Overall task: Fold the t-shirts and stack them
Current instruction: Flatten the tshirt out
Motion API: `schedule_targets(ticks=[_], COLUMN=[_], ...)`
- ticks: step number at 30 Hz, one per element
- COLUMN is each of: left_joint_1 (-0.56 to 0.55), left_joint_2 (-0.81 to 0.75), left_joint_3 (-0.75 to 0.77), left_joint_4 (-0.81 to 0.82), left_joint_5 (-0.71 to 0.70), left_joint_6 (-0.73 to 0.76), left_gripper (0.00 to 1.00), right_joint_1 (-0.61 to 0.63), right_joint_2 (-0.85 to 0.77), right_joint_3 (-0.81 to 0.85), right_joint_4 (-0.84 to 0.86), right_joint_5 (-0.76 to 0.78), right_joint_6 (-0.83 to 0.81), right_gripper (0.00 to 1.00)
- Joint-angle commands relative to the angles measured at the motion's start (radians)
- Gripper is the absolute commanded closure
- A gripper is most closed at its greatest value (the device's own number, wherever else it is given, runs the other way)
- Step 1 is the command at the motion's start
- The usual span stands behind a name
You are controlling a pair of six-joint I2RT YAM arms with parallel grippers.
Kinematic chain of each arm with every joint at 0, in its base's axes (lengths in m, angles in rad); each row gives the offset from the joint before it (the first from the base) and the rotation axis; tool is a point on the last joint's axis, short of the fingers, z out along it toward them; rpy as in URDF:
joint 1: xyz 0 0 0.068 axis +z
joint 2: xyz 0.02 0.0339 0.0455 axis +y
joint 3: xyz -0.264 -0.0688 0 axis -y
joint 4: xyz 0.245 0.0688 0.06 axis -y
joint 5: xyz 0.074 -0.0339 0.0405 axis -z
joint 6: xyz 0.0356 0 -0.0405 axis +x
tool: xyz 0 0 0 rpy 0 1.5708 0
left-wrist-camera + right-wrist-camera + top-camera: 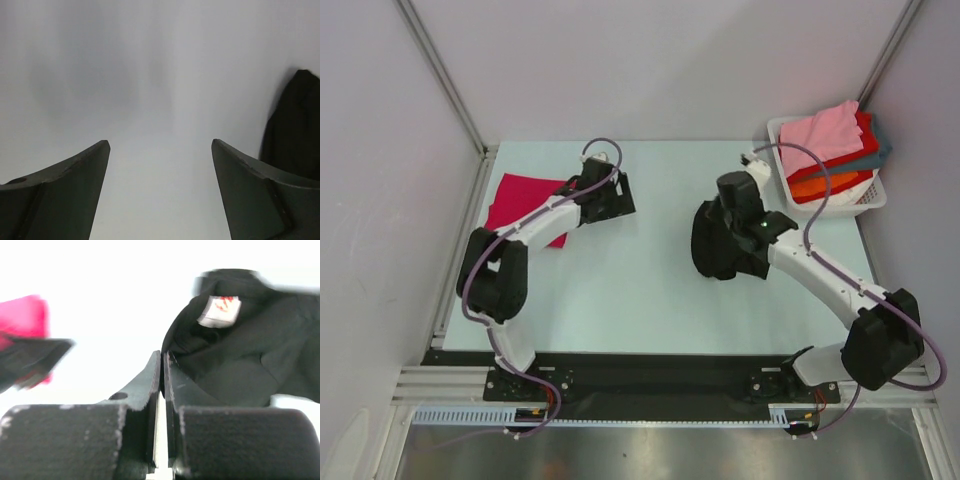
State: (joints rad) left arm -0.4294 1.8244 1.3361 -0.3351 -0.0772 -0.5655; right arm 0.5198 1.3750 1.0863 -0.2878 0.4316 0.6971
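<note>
Large black soft cloth t-shirt (703, 248): lay bunched right of table centre, its edge apparently pinched by the closed right gripper (163, 357), likely for spreading. Left gripper (159, 144): fingers apart, empty, free to take a corner. Magenta-red folded cloth shirt (520, 203): flat at far left, probably the stack base. White slatted plastic basket (873, 196): held the folded coloured shirts (825, 135).

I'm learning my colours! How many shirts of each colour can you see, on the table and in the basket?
Black shirt: 1
Magenta shirt: 1
Pink shirt: 1
Red shirt: 1
Teal shirt: 1
Orange shirt: 1
Total: 6
</note>
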Motion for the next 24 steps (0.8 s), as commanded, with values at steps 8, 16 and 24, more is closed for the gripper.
schedule_targets(ticks=[8, 16, 24], left_joint_1=[0.142, 0.120, -0.133], left_joint_2=[-0.324, -0.441, -0.321], left_joint_3=[-0.130, -0.256, -0.331], left_joint_4=[0.041, 0.145, 0.333], left_joint_5=[-0.039, 0.039, 0.139], left_joint_6=[-0.010, -0.002, 0.045], left_gripper=[0.11, 0.10, 0.18], right_joint_1=[0.061, -0.242, -0.326], right_joint_2=[-0.045, -0.172, -0.266], right_joint_3=[0.480, 0.200, -0.029], right_joint_4=[0.001, -0.042, -0.005], right_joint_5=[-0.103, -0.148, -0.166], right_joint_6=[-0.159, 0.093, 0.067], right_gripper=[1.00, 1.00, 1.00])
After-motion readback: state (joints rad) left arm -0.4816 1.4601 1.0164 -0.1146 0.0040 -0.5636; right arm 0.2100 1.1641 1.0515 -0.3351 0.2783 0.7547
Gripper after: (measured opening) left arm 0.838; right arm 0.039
